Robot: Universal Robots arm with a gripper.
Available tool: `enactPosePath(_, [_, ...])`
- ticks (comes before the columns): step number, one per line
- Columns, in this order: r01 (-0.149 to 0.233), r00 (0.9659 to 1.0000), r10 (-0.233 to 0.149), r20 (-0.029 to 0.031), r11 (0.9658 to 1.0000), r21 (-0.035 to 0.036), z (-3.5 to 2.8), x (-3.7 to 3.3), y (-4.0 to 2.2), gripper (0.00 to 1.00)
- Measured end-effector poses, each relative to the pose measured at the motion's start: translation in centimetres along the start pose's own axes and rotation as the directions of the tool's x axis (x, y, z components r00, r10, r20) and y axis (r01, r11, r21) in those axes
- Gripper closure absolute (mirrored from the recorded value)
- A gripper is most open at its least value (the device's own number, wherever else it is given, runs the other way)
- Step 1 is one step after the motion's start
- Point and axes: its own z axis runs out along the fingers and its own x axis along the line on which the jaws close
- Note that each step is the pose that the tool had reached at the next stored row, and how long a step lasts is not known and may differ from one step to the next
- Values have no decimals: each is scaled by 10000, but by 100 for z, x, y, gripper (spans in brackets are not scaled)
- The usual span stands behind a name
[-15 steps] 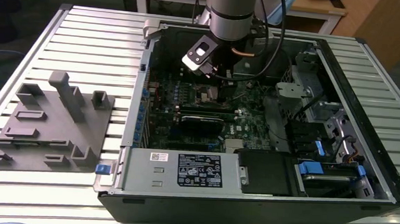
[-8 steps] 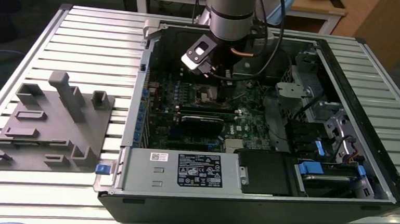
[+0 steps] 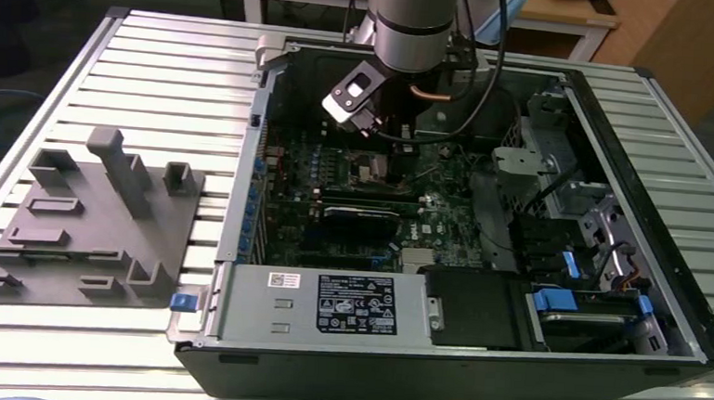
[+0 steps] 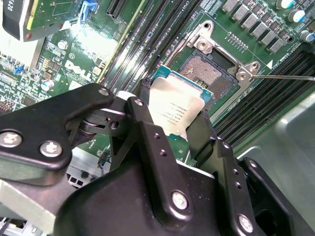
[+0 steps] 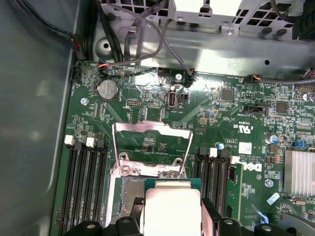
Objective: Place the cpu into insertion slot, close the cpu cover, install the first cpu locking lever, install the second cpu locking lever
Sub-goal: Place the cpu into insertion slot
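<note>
Entry: cpu (image 4: 177, 105), silver top up, clamped at two opposite edges by the gripper (image 4: 172, 123), whose jaws we find drawn in to chip width. Position: above the board (image 5: 221, 108), partly over the slot (image 4: 209, 71) and, as far as we can tell, not touching it. Slot: bare, contact field exposed. Cover (image 5: 150, 128): swung up, standing open at one edge of the slot. One lever (image 4: 290, 77): released, lying clear to the side. Step in hand, by our judgement: the first, placing the cpu, with nothing closed or latched yet. This placing calls for the chip squared to the slot and a level, gentle descent, since we judge the contacts easily bent.
</note>
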Motion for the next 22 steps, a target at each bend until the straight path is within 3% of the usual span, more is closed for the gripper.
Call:
enactPosePath(12, [-128, 9999, 128, 10, 9999, 4, 0, 0, 0, 46])
enactPosePath(17, [-467, 9989, 467, 38, 9989, 13, 1, 0, 0, 46])
enactPosePath(22, [-486, 9988, 486, 39, 9988, 13, 1, 0, 0, 46])
